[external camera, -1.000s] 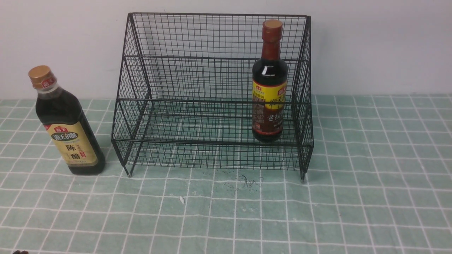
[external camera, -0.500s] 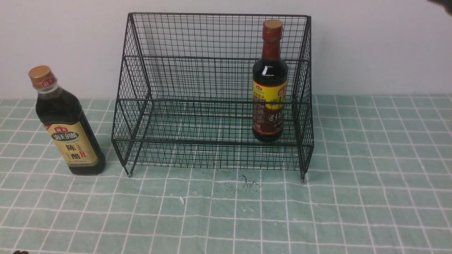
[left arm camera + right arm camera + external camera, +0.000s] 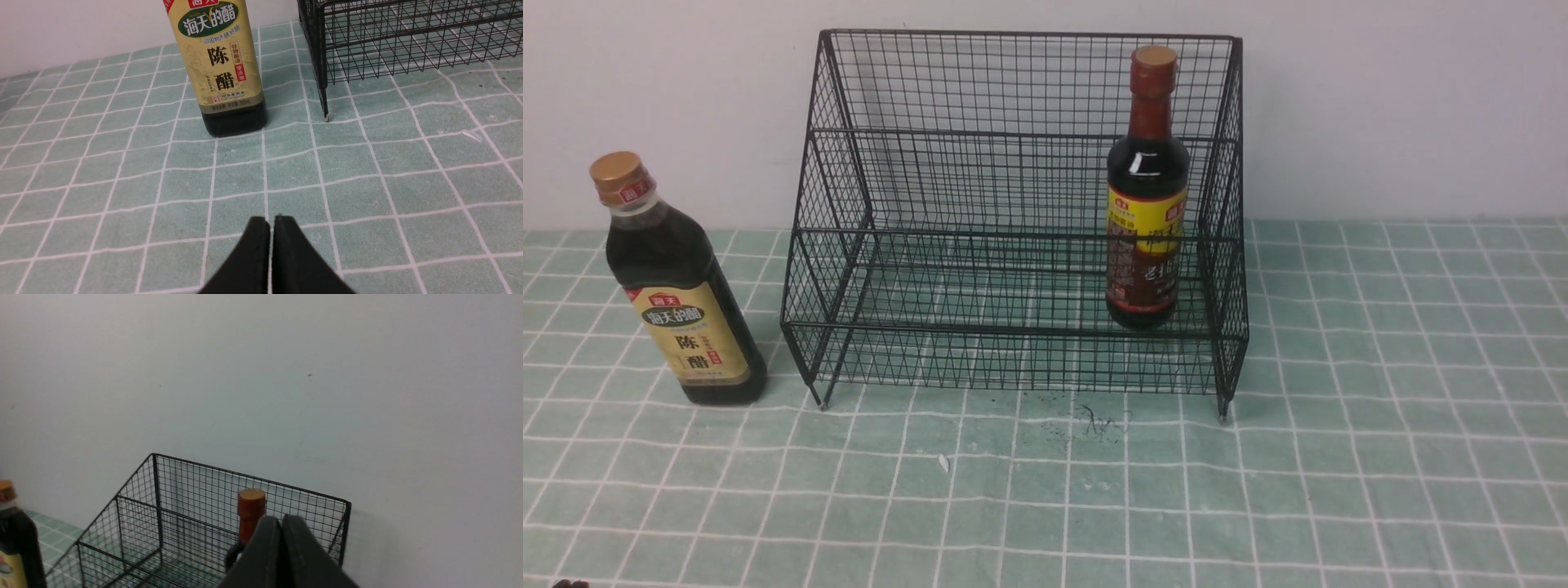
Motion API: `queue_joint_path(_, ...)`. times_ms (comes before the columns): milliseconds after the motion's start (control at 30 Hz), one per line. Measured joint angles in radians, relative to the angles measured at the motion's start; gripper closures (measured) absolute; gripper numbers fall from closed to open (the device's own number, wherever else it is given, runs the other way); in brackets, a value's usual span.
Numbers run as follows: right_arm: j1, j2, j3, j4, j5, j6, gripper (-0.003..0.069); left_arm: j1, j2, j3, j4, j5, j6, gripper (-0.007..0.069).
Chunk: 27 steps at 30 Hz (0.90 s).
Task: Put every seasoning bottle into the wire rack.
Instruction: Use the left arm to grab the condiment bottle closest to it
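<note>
The black wire rack (image 3: 1021, 147) stands at the back of the table against the wall. The red-brown-capped bottle (image 3: 1146, 196) stands upright on the rack's lower tier at its right end; its cap also shows in the right wrist view (image 3: 251, 506). The gold-capped bottle (image 3: 678, 286) stands upright on the cloth left of the rack, outside it; its beige label shows in the left wrist view (image 3: 220, 61). My left gripper (image 3: 271, 220) is shut and empty, low over the cloth in front of that bottle. My right gripper (image 3: 281, 519) is shut and empty, raised above the rack.
A green checked cloth (image 3: 1380, 457) covers the table. A plain white wall (image 3: 1405, 106) stands right behind the rack. A small white scrap (image 3: 943, 463) and dark specks (image 3: 1094, 423) lie on the cloth in front of the rack.
A dark shape showed at the front view's top right corner half a second ago and is gone now. The bottles and rack have not moved.
</note>
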Motion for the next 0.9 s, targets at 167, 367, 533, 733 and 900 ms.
queue_joint_path(167,-0.191,-0.191,0.22,-0.014,0.0,0.016,0.0673,0.0,0.0,0.0,0.0,0.0,0.0,0.0631)
queue_joint_path(367,-0.357,-0.433,0.559,-0.022,0.01,0.025,0.0673,0.0,0.0,0.0,0.0,0.0,0.0,0.0631)
queue_joint_path(533,-0.413,-0.613,0.77,-0.022,0.035,0.029,0.0673,0.0,0.0,0.0,0.0,0.0,0.0,0.0631)
queue_joint_path(733,-0.416,-0.645,0.785,-0.019,0.134,0.045,0.0673,0.0,0.0,0.0,0.0,0.0,0.0,0.0631)
queue_joint_path(900,-0.416,-0.646,0.785,-0.016,0.134,0.054,0.0673,0.0,0.0,0.0,0.0,0.0,0.0,0.0631)
